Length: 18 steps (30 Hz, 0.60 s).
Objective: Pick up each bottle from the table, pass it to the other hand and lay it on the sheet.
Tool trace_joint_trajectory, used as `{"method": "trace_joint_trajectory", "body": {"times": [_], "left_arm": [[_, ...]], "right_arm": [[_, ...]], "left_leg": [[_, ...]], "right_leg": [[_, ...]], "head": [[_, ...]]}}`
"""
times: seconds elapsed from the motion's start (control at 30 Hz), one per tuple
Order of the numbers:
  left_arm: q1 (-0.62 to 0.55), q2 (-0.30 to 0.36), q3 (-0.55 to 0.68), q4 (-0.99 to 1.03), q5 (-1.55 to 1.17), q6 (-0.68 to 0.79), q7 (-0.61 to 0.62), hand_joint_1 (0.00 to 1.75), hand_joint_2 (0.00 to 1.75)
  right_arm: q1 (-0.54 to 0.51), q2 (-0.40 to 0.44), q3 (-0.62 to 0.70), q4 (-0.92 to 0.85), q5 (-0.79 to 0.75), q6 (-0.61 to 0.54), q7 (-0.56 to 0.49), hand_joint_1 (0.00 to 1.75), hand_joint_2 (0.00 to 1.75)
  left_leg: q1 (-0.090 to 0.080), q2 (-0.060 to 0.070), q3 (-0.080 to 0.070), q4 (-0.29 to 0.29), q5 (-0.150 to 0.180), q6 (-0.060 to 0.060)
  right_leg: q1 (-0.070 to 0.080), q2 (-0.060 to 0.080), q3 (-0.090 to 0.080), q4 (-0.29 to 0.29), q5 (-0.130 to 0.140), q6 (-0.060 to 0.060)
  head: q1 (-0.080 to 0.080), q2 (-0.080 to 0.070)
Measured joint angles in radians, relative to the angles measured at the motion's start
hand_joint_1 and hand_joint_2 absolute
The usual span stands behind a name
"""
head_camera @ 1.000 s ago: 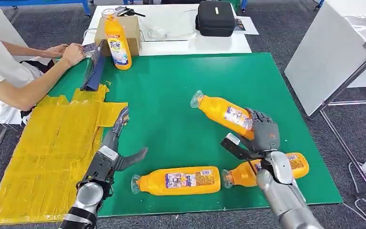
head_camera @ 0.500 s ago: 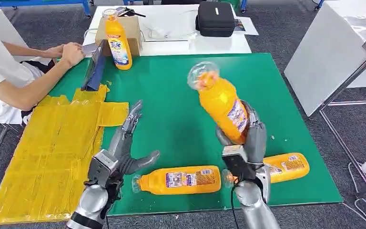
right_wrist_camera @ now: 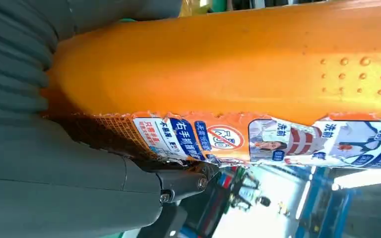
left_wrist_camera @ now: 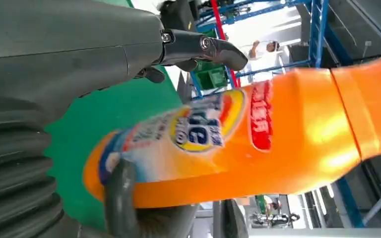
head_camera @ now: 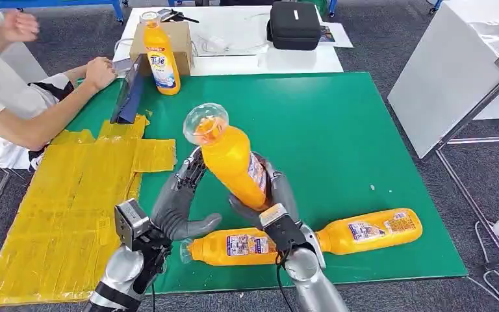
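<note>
Orange plastic, four items: we logged one bottle held up off the green mat, clear cap uppermost and leaning toward the yellow sheet. The right hand gripped it round the lower body, fingers wrapped behind the label; in the right wrist view the same bottle lay pressed against the grey palm. The left hand stood just beside it on the sheet side, fingers spread wide and raised along the bottle's flank, thumb pointing under it; whether those fingers touched the plastic we could not tell. The left wrist view showed the bottle blurred and close in front of the hand, a dark fingertip above it. We counted two more bottles lying flat on the mat near its front edge: one directly below the hands, the other further right. A fourth stood upright at the mat's far left corner beside a cardboard box. A person's hand rested near a blue folder by the sheet.
</note>
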Motion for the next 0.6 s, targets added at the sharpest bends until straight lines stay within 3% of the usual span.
{"method": "trace_joint_trajectory", "body": {"times": [0.6], "left_arm": [[-0.012,0.007,-0.014,0.000,-0.003,0.000,-0.002,0.00,1.75]], "right_arm": [[-0.026,0.021,0.071,0.081,0.032,0.005,-0.004,1.75,1.75]], "left_leg": [[0.000,0.000,0.000,0.000,0.000,0.000]], "right_leg": [[0.000,0.000,0.000,0.000,0.000,0.000]], "head": [[0.000,0.000]]}}
